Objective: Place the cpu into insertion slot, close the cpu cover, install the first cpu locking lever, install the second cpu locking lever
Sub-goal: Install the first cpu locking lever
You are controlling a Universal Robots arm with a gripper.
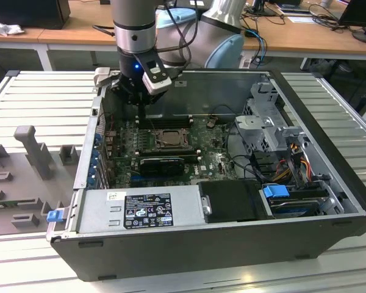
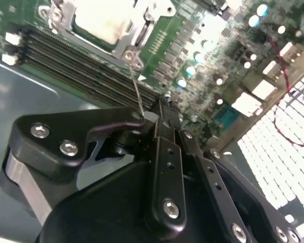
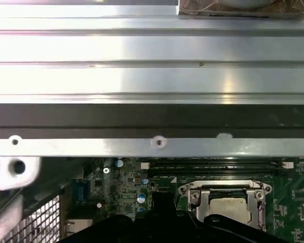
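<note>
Exterior view: cpu (image 1: 169,138) apparently sits in insertion slot (image 1: 166,139).

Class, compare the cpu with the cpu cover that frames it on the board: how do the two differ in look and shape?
The cpu is a pale, solid square face; the cpu cover is a thin metal frame with a large window. The cpu lies inside that window, while the cpu cover runs around it and is slightly bigger. Both are square and lie flat at the socket.

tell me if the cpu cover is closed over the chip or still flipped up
Closed: the thin dark-grey metal cpu cover lies flat around the pale silver square cpu in the first wrist view, its window framing the chip.
</note>
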